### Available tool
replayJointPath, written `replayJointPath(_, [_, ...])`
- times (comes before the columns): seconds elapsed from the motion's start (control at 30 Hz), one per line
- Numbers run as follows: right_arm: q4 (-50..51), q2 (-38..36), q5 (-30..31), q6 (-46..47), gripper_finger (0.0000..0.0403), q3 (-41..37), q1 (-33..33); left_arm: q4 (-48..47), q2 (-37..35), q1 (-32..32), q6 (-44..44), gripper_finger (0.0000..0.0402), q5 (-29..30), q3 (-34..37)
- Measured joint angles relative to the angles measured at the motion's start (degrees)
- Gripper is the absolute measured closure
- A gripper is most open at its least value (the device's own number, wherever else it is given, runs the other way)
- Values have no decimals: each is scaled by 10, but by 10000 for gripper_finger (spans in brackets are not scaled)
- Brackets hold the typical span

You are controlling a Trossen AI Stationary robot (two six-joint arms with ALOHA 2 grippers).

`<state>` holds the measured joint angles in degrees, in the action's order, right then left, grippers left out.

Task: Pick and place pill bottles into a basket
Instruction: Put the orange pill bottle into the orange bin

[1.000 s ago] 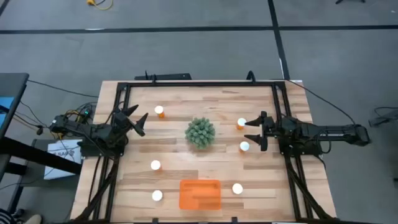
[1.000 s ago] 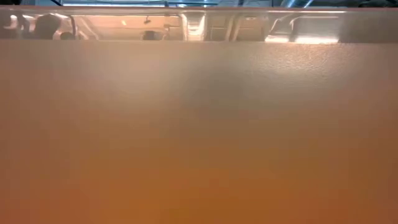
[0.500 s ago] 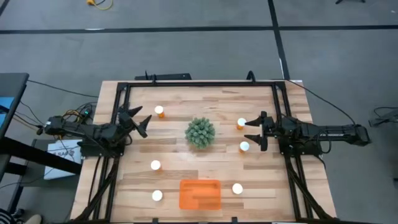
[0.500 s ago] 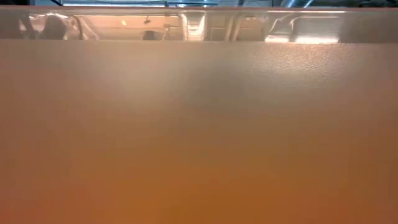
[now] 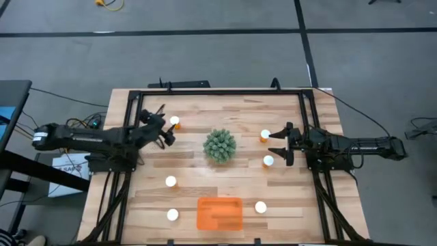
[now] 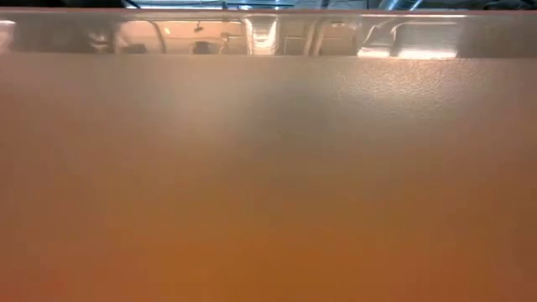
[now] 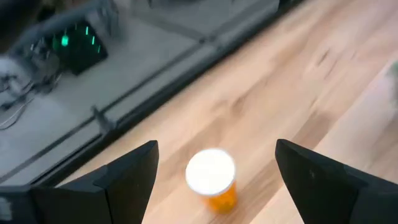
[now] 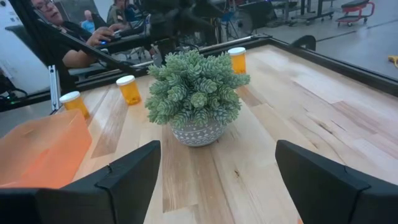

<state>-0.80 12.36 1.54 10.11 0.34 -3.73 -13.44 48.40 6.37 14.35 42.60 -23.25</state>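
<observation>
The left claw (image 5: 166, 130) stands with its two dark fingers (image 7: 124, 180) spread wide, holding nothing. It is positioned at the far left part of the light wooden slatted surface (image 5: 198, 171), with its tips just beside a small orange translucent pill bottle with a round white cap (image 5: 175, 122). In the left wrist view this same bottle (image 7: 211, 180) stands upright in the gap between the fingers, touching neither.

The right claw (image 5: 281, 145) is likewise open and empty, at the right side of the surface. Two further white-capped orange bottles lie close to it: one (image 5: 265, 136) just beyond its far fingertip, one (image 5: 268, 161) just beside its near fingertip. No contact with either is visible.

A green spiky plant in a patterned grey pot (image 5: 220, 145) stands at the middle of the surface, between the two claws. In the right wrist view the plant (image 8: 196, 93) is directly ahead.

Three more bottles stand toward the near edge: one (image 5: 171, 182) left of centre, one (image 5: 173, 214) just left of the shallow rectangular bright-orange plastic basket (image 5: 220, 212), and one (image 5: 260, 206) just right of it. The basket sits at the near middle edge and holds no bottles. In the low view its orange wall (image 6: 268, 184) fills almost the whole picture.

Beyond the surface, the right wrist view shows a seated person (image 8: 81, 43).
</observation>
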Motion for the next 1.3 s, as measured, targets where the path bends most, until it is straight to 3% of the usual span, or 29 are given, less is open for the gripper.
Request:
replayJointPath(0.23, [0,0,0,0,92,0,0,-93,152,77,-6,60,-94,-123])
replayJointPath(0.5, [0,0,0,0,92,0,0,-209,213,155,23,5,-204,-210])
replayJointPath(0.67, [0,0,0,0,92,0,0,-259,222,203,40,11,-249,-212])
replayJointPath(1.03, [0,0,0,0,92,0,0,-220,226,233,24,12,-340,-207])
replayJointPath(1.13, [0,0,0,0,92,0,0,-204,254,235,13,12,-362,-207])
replayJointPath(1.3, [0,0,0,0,92,0,0,-198,325,242,-13,12,-343,-208])
